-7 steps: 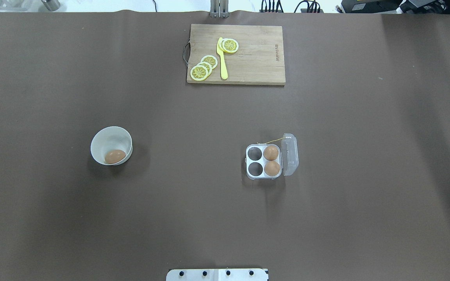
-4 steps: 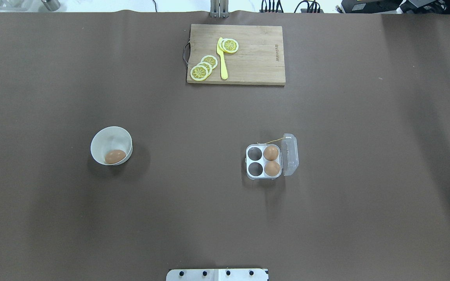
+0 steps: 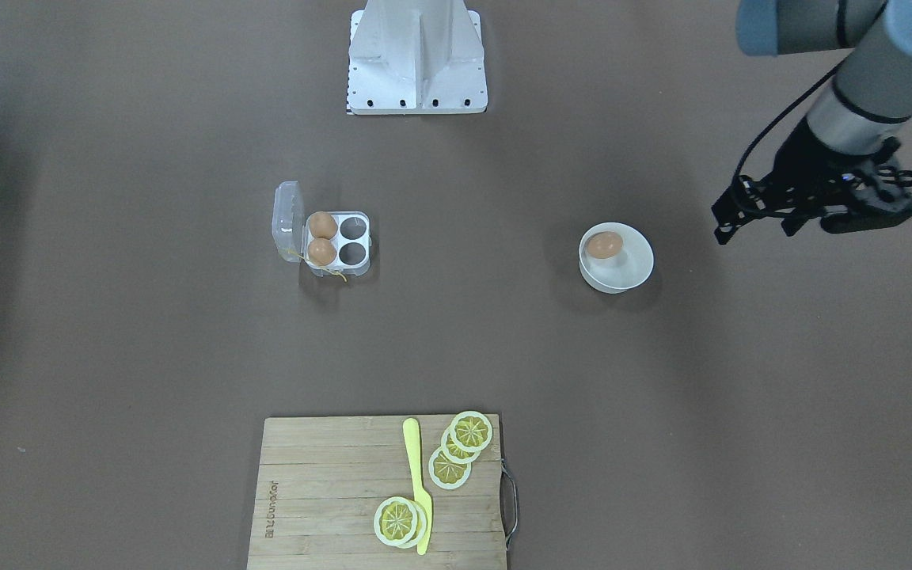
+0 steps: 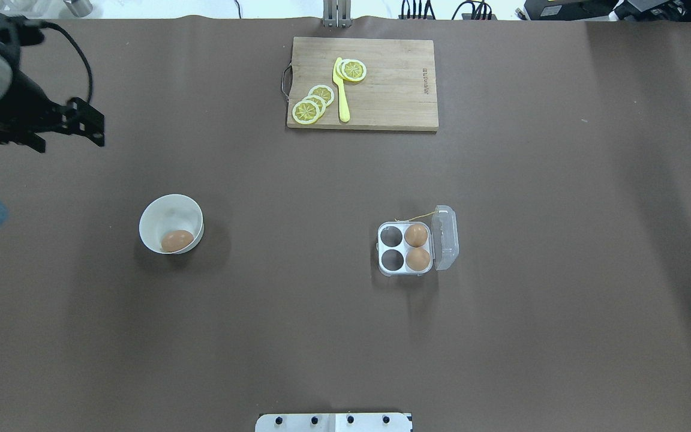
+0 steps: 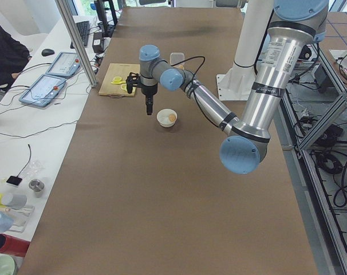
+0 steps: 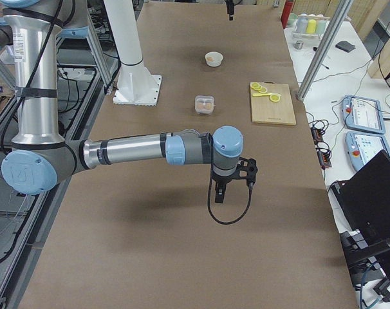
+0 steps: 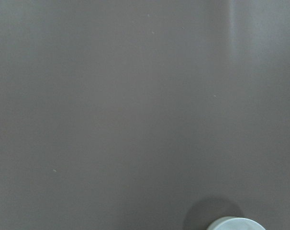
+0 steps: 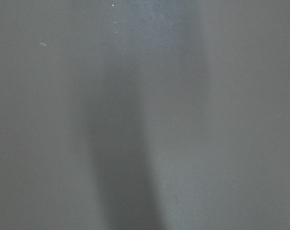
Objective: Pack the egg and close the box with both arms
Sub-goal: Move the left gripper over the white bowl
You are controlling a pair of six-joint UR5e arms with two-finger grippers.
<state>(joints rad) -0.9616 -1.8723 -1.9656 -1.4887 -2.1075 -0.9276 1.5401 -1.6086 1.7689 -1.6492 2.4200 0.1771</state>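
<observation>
Sitting left on the worktop (image 4: 321, 336), the round white bowl (image 4: 159, 207) holds the smooth egg (image 4: 177, 240). The clear plastic box (image 4: 380, 247), right, lid open, holds two more eggs (image 4: 416, 235) beside its lid. Left gripper (image 5: 149, 111): wide open. Right gripper (image 6: 219, 196): opening cannot be told.

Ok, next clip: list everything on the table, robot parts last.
eggs: three, brown; one in the bowl, two in the carton
bowl: one, white; robot's left side
carton: one, clear, lid open; right of centre
cutting board: one, wooden; far edge
lemon slices: several, yellow; on the board
knife: one, yellow; on the board
base stand: one, white; near edge
left arm: silver-grey; left gripper black, above bare table beyond the bowl
right arm: silver-grey; right gripper black, above bare table
</observation>
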